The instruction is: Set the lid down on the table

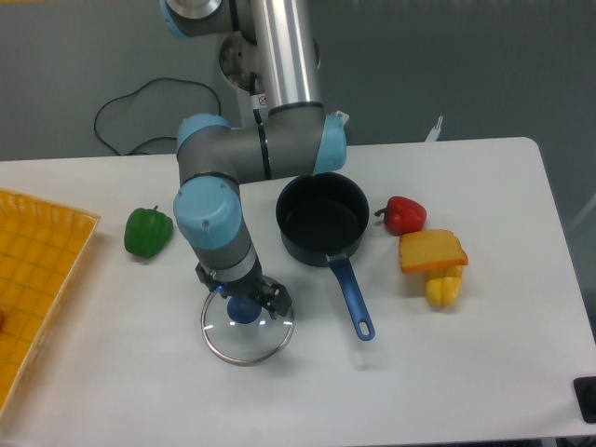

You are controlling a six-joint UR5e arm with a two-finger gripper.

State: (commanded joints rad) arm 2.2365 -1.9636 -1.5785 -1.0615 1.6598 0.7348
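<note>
The round clear glass lid (247, 328) with its thin silver rim and blue centre knob lies low on the white smooth table (447, 372), in front of the dark saucepan with the blue handle (324, 223) and well apart from its opening. Whether the rim rests fully flat on the table I cannot tell; it looks very close or touching. The end effector (244, 300) stands directly above the lid, with its fingers on both sides of the blue knob. They seem to be closed on it, but the arm hides the contact, so I cannot say if the grip is firm or already loose.

In my judgement the step in hand is the release. To do it well, the lid should first sit level on the table, then the fingers should open slowly and fully before the arm rises straight up, so the knob is not dragged and the glass does not slide.

Further out there are a green bell pepper (148, 232) on the left, a yellow grid-patterned tray (37, 270) at the left edge, and on the right a red pepper (403, 214), an orange wedge-shaped piece (432, 250) and a yellow piece (443, 289).
</note>
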